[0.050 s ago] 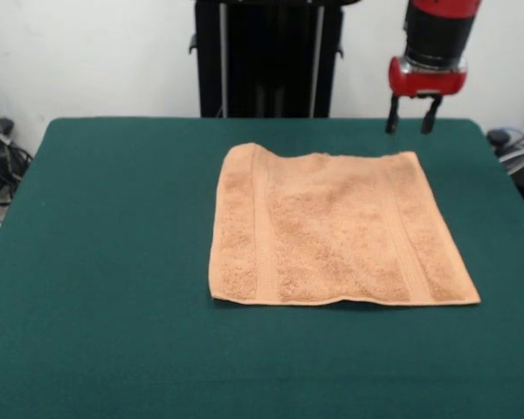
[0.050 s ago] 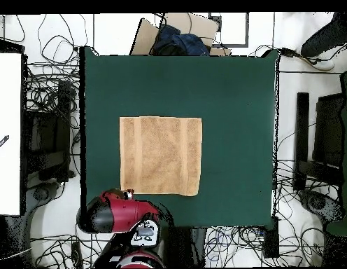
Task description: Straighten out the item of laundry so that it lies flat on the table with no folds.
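One peach-tan terry towel point(image 1: 336, 231), nearly flat.
My end effector point(image 1: 413, 114) hangs released at its one o'clock; only slight ripples remain on the dark green surface point(image 1: 105, 262).

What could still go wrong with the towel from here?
The towel already lies nearly flat on the table. The open claw hangs just past its far corner, so a careless descent could snag that corner and fold it. The wavy far edge may remain slightly rumpled.

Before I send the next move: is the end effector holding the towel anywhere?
No, nothing is held. The end effector hangs open above the table's far edge, clear of the towel, which lies spread out on the table.
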Controlling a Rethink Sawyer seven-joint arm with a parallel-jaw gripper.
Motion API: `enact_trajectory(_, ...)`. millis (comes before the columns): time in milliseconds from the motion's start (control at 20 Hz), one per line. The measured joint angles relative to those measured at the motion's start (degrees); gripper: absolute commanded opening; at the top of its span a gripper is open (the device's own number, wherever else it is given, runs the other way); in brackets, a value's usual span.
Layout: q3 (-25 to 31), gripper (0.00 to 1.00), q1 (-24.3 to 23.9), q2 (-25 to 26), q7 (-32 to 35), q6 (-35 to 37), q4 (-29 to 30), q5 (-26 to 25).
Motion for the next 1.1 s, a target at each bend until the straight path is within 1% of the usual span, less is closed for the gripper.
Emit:
enact_trajectory(300,0.0,1.0,0.87,-0.92,0.0,-0.04,0.32,1.42)
enact_trajectory(550,-0.04,1.0,1.34,-2.9,0.56,-2.57,2.93,1.81)
enact_trajectory(700,-0.24,1.0,1.23,-4.96,0.86,-4.63,4.82,1.82)
enact_trajectory(800,-0.99,1.0,1.17,-7.66,0.86,-5.25,6.26,1.81)
enact_trajectory(1100,-2.48,1.0,0.11,-14.04,0.86,-3.2,7.07,1.78)
